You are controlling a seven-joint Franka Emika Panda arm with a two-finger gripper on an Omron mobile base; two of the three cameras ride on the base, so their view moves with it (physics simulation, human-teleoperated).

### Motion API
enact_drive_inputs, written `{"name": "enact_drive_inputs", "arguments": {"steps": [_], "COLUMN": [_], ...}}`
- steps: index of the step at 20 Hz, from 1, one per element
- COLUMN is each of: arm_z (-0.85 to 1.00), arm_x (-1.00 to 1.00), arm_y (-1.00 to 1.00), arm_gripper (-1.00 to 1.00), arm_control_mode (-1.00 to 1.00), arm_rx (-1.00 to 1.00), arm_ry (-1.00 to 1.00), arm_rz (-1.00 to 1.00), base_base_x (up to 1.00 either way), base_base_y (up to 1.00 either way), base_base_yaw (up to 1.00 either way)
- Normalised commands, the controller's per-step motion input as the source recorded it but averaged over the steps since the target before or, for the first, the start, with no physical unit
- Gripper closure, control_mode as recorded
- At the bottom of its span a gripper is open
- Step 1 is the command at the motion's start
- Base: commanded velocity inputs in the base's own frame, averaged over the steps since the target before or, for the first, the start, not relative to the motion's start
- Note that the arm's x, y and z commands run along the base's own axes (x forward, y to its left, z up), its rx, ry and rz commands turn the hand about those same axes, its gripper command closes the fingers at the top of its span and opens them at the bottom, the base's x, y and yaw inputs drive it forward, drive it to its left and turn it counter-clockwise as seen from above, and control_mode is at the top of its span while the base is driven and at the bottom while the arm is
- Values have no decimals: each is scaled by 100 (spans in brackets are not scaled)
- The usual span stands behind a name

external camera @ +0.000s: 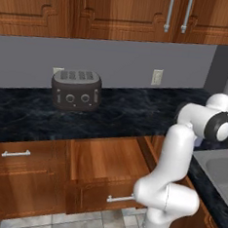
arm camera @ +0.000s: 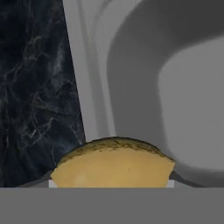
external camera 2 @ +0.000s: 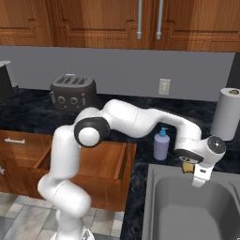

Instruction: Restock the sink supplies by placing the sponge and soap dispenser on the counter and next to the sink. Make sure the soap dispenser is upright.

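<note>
My gripper [external camera 2: 189,166] is shut on the sponge [arm camera: 113,164], a yellow pad with a darker top edge that spans the space between the fingers. It hangs over the back left rim of the sink [external camera 2: 151,197], where the grey rim [arm camera: 85,87] meets the black counter [arm camera: 35,87]. The sponge [external camera 2: 188,167] shows as a small yellow patch under the hand. The soap dispenser [external camera 2: 161,144], a pale lavender bottle with a blue pump, stands upright on the counter [external camera 2: 140,140] just behind the sink's left corner, a little left of my hand.
A paper towel roll [external camera 2: 226,114] stands behind the sink on the right. A dark toaster [external camera 2: 73,91] sits by the back wall to the left. A wooden drawer [external camera 2: 93,161] stands pulled out below the counter, next to my arm's base.
</note>
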Motion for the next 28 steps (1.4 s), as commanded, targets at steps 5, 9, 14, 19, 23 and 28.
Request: {"name": "enact_drive_inputs", "arguments": {"steps": [5,9,14,19,23,28], "arm_z": [-36,-5,-19,-21,-9,-10], "arm_x": [63,47,29,22,19,24], "arm_y": [7,-8,-1,-12,-11,-9], "arm_gripper": [100,100,100,100,100,-100], "arm_control_mode": [-100,-100,-100,-100,-100,-100], "arm_rx": [-3,-1,0,0,0,1], "arm_ry": [0,0,0,0,0,0], "arm_rz": [0,0,0,0,0,0], "base_base_x": [0,0,0,0,0,0], "base_base_y": [0,0,0,0,0,0], "base_base_yaw": [0,0,0,0,0,0]}}
